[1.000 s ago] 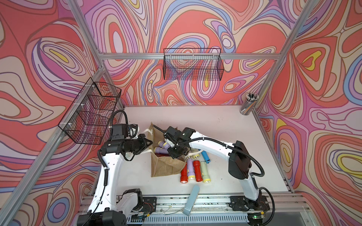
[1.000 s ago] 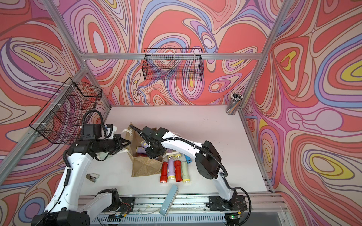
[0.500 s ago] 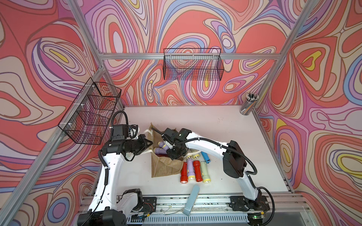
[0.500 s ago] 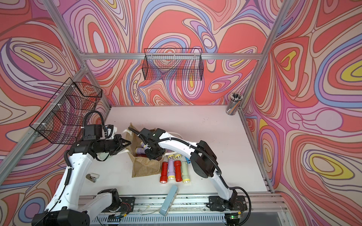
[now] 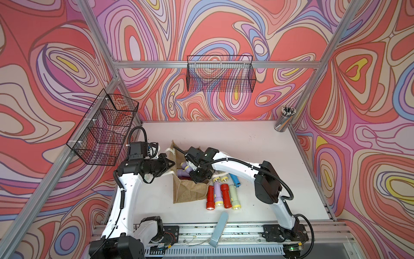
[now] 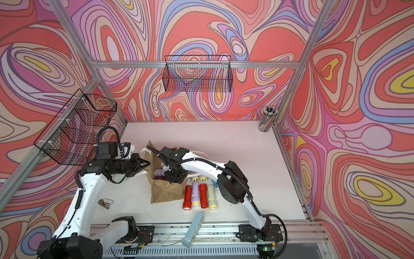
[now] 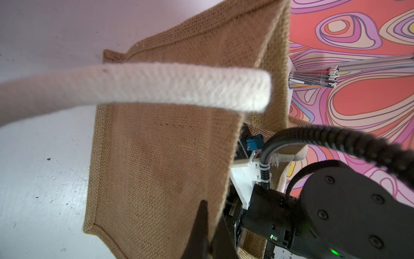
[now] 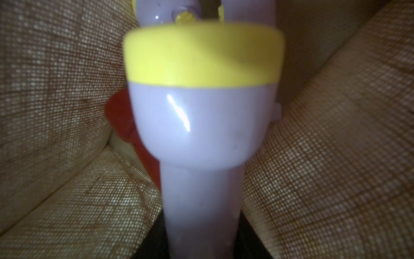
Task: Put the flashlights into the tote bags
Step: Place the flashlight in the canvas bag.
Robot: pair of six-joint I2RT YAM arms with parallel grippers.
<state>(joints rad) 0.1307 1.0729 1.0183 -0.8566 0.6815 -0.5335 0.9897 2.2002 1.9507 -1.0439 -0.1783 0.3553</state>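
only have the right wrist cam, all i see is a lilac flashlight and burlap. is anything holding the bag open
Observer: Yes, the left gripper is shut on the bag at its rim.
Operator: how many flashlights are outside it
Observer: Seven flashlights show on the table beside it; two show only their heads by the right arm.
Operator: any clutter up front
Observer: A grey-blue bar lies across the table's front edge, apart from the flashlights.
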